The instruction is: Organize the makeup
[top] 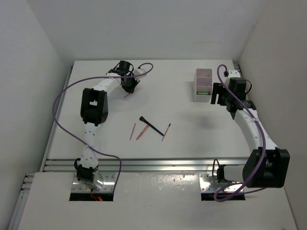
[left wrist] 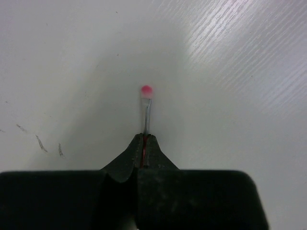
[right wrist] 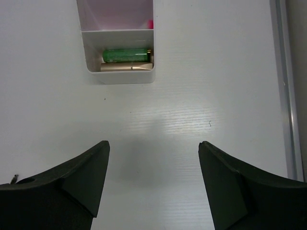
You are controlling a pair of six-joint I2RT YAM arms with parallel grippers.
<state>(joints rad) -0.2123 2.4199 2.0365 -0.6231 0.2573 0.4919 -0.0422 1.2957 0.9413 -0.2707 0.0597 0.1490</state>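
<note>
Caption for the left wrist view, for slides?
Left pincer shut on a thin pink-tipped pencil, white table beneath.

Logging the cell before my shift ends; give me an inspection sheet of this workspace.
Surface: white table, faint scuffs.
Job's things: pink-tipped pencil in left gripper; three loose pencils and black brush mid-table; green tube and rose-gold tube in the near compartment of the box.
Clutter: nothing seen.
Grippers: left gripper shut on the pencil; right gripper open, empty, facing the box.
Cables: purple cables loop off both arms.
Surroundings: white walls on three sides.
</note>
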